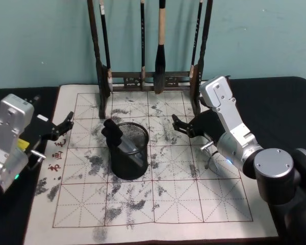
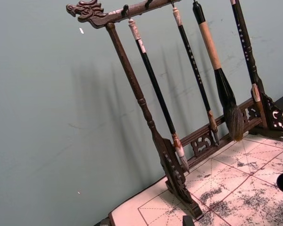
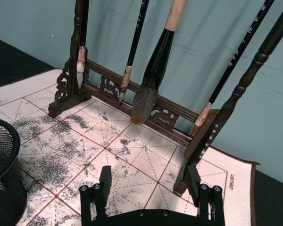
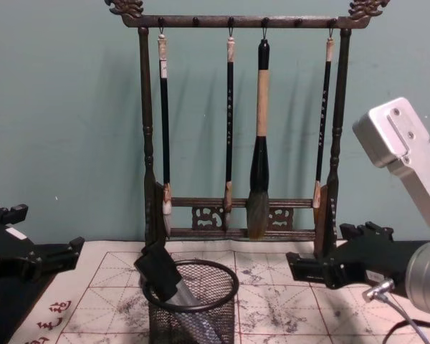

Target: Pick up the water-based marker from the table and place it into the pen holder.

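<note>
The pen holder stands mid-mat with the water-based marker inside it, leaning out over the rim. Right gripper hovers beside it, fingers spread and empty — left gripper waits open at the mat's left edge — brush rack behind.

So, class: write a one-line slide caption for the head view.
Marker in pen holder; left gripper and right gripper open.

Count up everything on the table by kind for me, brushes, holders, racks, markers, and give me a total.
Hanging brushes: 4
Brush rack: 1
Pen holder: 1
Marker, inside the holder: 1
Calligraphy mat: 1
Total: 8
</note>
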